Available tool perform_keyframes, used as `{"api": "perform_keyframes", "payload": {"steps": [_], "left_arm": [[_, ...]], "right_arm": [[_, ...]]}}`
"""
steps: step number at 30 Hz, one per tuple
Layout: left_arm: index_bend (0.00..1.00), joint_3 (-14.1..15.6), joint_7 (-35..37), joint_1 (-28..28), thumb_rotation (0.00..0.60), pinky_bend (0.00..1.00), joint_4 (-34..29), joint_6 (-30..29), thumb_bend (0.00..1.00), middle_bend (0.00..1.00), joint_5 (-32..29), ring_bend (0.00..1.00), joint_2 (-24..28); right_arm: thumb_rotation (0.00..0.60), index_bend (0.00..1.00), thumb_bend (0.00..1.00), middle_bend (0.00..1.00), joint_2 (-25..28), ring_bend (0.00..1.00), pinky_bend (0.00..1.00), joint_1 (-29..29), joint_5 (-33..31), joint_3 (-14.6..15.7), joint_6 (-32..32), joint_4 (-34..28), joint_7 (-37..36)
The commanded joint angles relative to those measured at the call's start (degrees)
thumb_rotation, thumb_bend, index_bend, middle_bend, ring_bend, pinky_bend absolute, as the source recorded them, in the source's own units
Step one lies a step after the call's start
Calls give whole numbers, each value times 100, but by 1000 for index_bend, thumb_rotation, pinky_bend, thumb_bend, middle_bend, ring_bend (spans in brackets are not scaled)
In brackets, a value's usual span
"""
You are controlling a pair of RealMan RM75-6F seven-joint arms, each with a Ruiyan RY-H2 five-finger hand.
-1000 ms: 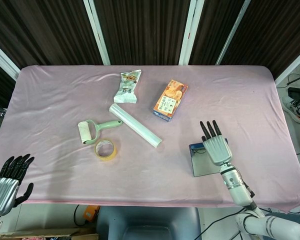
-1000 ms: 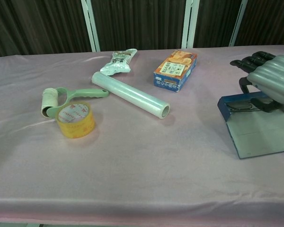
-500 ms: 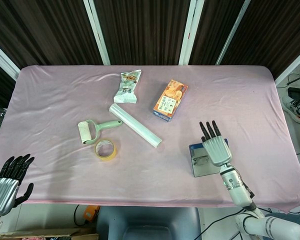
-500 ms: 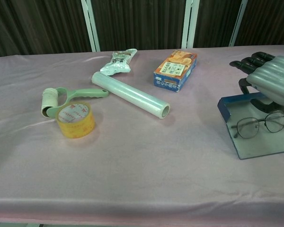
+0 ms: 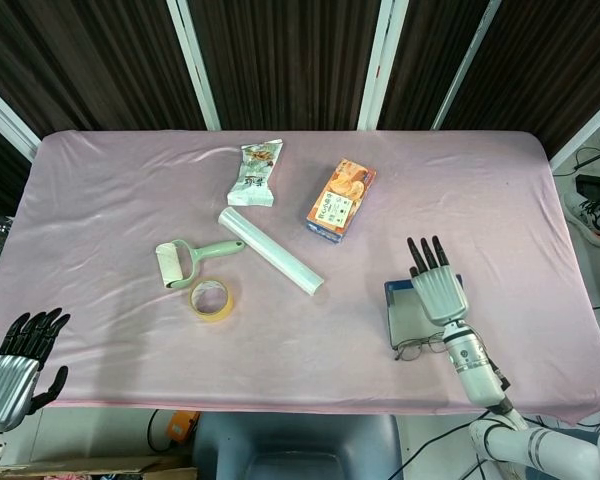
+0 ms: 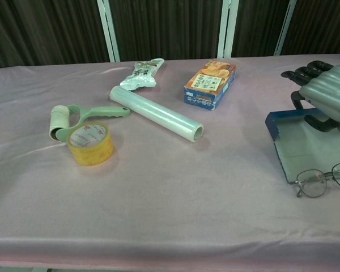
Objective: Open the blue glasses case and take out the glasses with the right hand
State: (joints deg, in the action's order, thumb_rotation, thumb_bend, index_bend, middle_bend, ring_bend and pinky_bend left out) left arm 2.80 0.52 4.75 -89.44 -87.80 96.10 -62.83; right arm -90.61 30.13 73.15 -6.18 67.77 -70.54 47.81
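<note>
The blue glasses case [image 5: 412,315] [image 6: 306,141] is held open and tilted over the pink cloth at the right, its grey inside facing up. My right hand [image 5: 437,288] [image 6: 325,94] grips the far edge of the case between thumb and finger. The thin-rimmed glasses [image 5: 420,347] [image 6: 324,180] lie on the cloth just in front of the case's near edge, apart from the hand; my forearm hides their right side in the head view. My left hand [image 5: 15,362] hangs off the table's front left corner, fingers apart and empty.
Mid-table lie a clear film roll [image 5: 270,251], a green lint roller [image 5: 188,262], a yellow tape ring [image 5: 211,299], a snack bag [image 5: 255,173] and an orange-blue box [image 5: 340,201]. The table's front edge runs close below the glasses.
The glasses came into sight on the case's grey flap, then slid toward me onto the cloth. The case and my right hand shifted slightly right. My left hand stayed put.
</note>
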Motion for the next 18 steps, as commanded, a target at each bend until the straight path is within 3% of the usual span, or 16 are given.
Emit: {"api": "perform_keyframes", "payload": {"steps": [1,10,18], "left_arm": [[0,4,-6,-4,600,52,-1,-3,430,42,3,54,-3],[0,-2,-26,-8,600,51,-3,-9,431,42,-5,54,-9],[0,-4,-119,26,600,52,-33,78,432,42,-31,54,-29]], "right_arm": [[600,581,596,36,1,0,0,18,-95,-76,-25,63,5],[600,570,596,36,-190,0,0,164,-713,-446,-346,831,-15],[600,439,596,36,-556,0,0,350,-1154,-622,-856,1814,-221]]}}
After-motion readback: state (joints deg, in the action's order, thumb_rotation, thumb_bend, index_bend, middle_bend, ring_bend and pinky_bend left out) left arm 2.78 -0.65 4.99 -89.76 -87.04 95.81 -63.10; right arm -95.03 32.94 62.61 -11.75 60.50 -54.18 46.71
